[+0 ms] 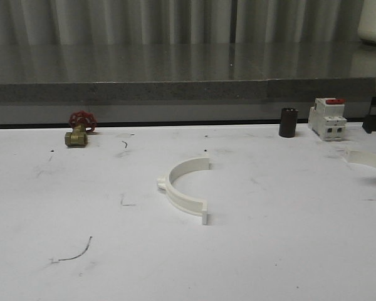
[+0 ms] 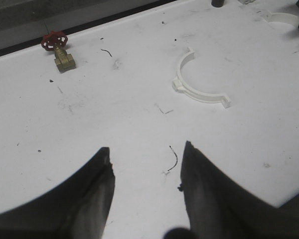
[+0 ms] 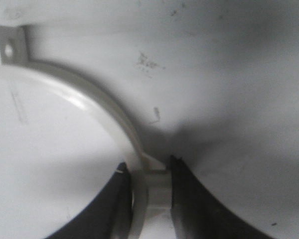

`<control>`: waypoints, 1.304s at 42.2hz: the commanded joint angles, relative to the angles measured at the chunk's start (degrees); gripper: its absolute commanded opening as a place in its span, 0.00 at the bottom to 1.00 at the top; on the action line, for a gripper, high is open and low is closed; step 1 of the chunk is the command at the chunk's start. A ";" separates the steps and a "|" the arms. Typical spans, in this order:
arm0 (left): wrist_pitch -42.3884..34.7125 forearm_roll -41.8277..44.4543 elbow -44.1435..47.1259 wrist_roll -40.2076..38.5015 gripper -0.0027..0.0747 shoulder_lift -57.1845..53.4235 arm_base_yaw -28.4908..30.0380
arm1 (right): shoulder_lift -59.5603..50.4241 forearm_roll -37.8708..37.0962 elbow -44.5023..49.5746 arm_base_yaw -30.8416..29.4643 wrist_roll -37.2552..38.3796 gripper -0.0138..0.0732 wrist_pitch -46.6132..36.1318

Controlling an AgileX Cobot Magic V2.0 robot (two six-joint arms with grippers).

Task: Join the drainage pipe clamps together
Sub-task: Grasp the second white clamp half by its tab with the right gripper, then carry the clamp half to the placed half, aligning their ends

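The right gripper (image 3: pixel 147 172) is pinching the second clamp half (image 3: pixel 97 107), its dark fingers (image 3: pixel 189 199) pressing on either side of the white band near the small outer lug; the band is curving away from the jaws to a flat end tab with a hole; in the front view this half is sitting at the far right edge of the white table (image 1: pixel 269 251). The left gripper (image 2: pixel 147 164) is hovering over bare table with its fingers spread and nothing between them; a thin dark wire scrap (image 2: pixel 174 159) is lying just beyond it. Farther out, the first clamp half (image 1: pixel 185 188) is resting alone mid-table, its open side facing right, well apart from the held half. A brass valve (image 1: pixel 78 132), a dark cylinder (image 1: pixel 288 122) and a white breaker (image 1: pixel 327 119) are standing along the back edge. The likely risk: the grip is narrow and off-centre, so the held half could be twisting in the jaws while travelling, leaving the tabs misaligned; pushing against the unheld half could also be sliding it away.
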 commanded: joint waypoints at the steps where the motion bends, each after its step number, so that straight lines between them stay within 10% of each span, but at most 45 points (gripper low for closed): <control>1: -4.10 -0.94 -1.51 0.01 0.44 0.22 0.01 | -2.56 -0.13 -1.59 -0.12 -0.70 0.28 -0.38; 27: -4.10 -0.94 -1.51 0.01 0.44 0.22 0.01 | -11.62 0.69 -3.29 3.36 1.52 0.26 4.59; 55: -4.10 -0.94 -1.51 0.01 0.44 0.22 0.01 | -14.94 -7.13 -4.40 32.69 32.48 0.27 5.69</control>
